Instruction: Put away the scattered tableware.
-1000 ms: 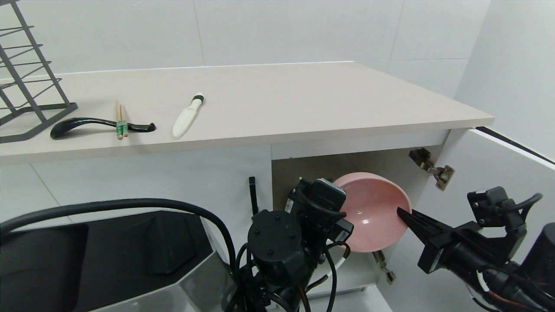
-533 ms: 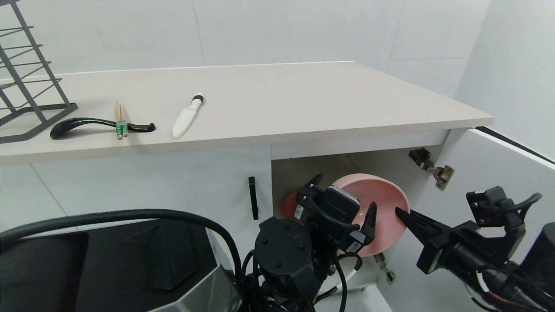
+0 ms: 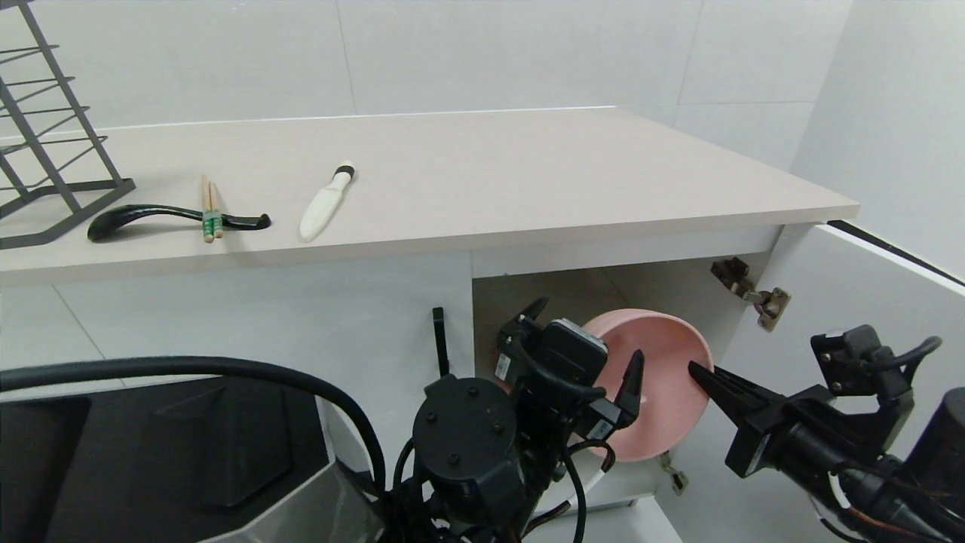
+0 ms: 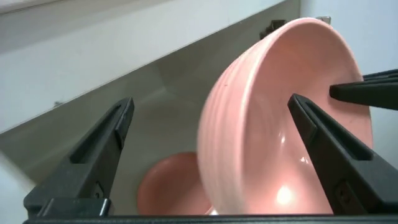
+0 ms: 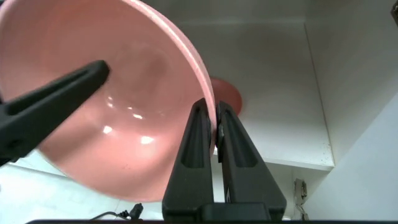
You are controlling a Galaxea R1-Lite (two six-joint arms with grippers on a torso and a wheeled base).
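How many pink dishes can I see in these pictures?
2. A large pink bowl is held tilted by its rim in the right end effector at the open cabinet. A smaller pink dish lies on the cabinet floor deeper inside. The bowl may hide more.

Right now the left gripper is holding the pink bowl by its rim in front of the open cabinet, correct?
Not quite: it is the right gripper that holds the pink bowl by its rim in front of the open cabinet. The right wrist view shows its fingers pinched on the rim. The left gripper is open.
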